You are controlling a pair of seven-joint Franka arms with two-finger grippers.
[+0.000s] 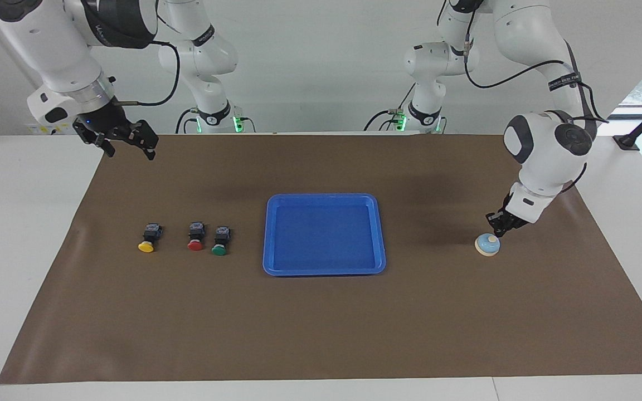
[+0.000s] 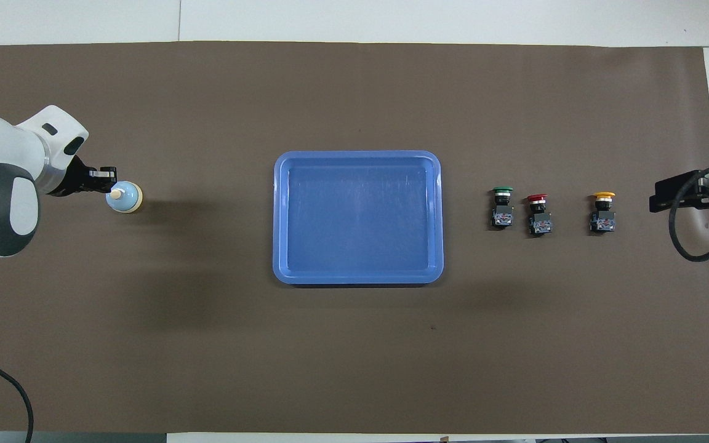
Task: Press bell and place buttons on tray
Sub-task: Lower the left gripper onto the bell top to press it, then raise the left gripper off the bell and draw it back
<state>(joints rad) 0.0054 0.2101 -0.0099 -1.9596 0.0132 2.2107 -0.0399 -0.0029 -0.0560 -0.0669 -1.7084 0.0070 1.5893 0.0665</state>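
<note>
The light-blue bell [image 1: 487, 244] [image 2: 124, 197] sits on the brown mat toward the left arm's end. My left gripper [image 1: 496, 230] [image 2: 108, 180] is shut and hovers right at the bell's top edge; whether it touches the knob I cannot tell. The blue tray [image 1: 324, 196] [image 2: 280, 215] lies mid-table with nothing in it. The yellow button [image 1: 149, 238] [image 2: 602, 213], red button [image 1: 195, 236] [image 2: 538, 214] and green button [image 1: 220, 241] [image 2: 502, 208] lie in a row toward the right arm's end. My right gripper [image 1: 129, 146] [image 2: 659, 195] waits open, raised over the mat's end.
A brown mat [image 1: 321, 334] covers most of the white table [image 1: 20, 223]. A black cable [image 2: 690, 243] loops from the right gripper over the mat's end.
</note>
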